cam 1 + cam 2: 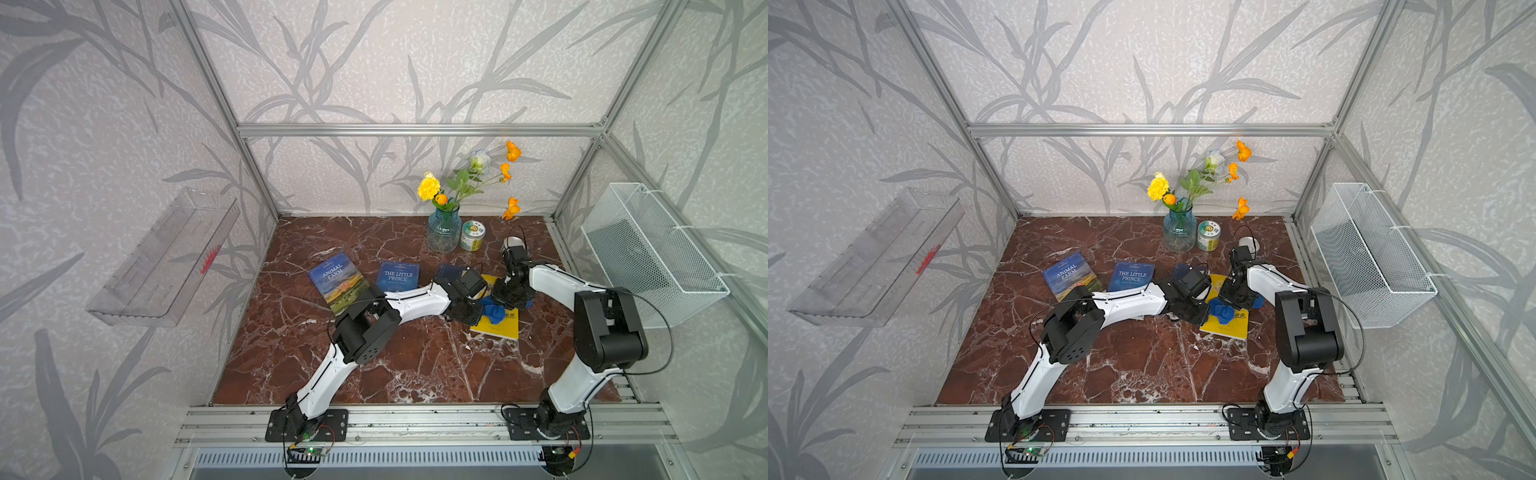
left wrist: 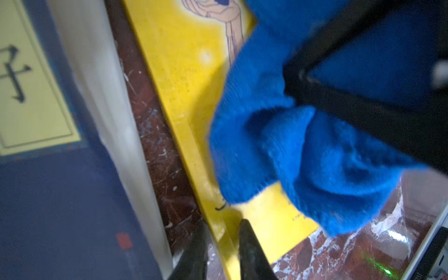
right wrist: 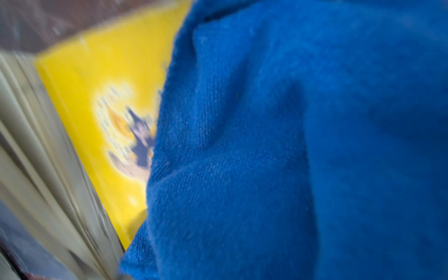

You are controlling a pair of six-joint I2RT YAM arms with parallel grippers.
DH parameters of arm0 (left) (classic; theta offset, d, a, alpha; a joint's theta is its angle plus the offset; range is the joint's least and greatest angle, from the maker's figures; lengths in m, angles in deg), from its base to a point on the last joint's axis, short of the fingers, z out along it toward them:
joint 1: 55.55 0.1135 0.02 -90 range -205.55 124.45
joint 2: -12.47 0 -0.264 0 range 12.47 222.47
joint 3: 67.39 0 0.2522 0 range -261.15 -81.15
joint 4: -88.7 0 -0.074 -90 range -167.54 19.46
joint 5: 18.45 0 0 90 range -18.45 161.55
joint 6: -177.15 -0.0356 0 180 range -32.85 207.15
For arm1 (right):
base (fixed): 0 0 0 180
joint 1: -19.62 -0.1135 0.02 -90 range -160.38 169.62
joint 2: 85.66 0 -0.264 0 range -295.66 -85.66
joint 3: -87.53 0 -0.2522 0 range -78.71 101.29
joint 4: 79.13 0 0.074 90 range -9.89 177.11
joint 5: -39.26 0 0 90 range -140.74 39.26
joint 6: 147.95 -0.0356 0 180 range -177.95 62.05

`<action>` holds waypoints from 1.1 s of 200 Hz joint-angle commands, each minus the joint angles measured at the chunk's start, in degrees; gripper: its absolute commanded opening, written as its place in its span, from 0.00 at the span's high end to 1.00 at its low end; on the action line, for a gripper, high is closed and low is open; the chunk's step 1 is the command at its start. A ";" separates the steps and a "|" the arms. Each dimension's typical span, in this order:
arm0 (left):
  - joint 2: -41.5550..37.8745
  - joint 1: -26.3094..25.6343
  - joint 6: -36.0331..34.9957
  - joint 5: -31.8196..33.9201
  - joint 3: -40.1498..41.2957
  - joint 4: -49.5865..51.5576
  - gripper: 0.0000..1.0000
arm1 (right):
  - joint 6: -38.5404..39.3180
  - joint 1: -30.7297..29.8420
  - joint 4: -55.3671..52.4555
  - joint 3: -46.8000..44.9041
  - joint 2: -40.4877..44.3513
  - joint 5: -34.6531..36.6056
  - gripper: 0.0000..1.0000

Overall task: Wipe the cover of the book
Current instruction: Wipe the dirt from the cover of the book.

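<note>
The book has a yellow cover and lies flat at the right of the marble table. A crumpled blue cloth rests on the cover. My right gripper is shut on the cloth from above. In the right wrist view the cloth hides the jaws, with the yellow cover beside it. My left gripper is at the book's left edge. Its jaws pinch that edge, with one finger on the cover and the other on the table side.
A dark blue book lies just left of the yellow one, under my left wrist. "The Little Prince" and "Animal Farm" lie further left. A flower vase and a tin stand behind. A wire basket hangs on the right wall.
</note>
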 commanded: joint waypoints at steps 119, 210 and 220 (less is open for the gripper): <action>3.05 0.05 0.83 -0.56 2.24 7.81 0.78 | 4.79 -2.95 -3.50 -14.43 10.18 1.21 0.84; 1.64 0.02 0.91 -0.09 3.43 6.80 0.80 | 8.60 -0.60 -11.87 -3.84 11.44 1.29 0.45; 1.38 -0.03 1.09 -0.28 3.64 6.65 0.80 | 8.88 -0.35 -12.29 -4.08 13.95 1.28 0.33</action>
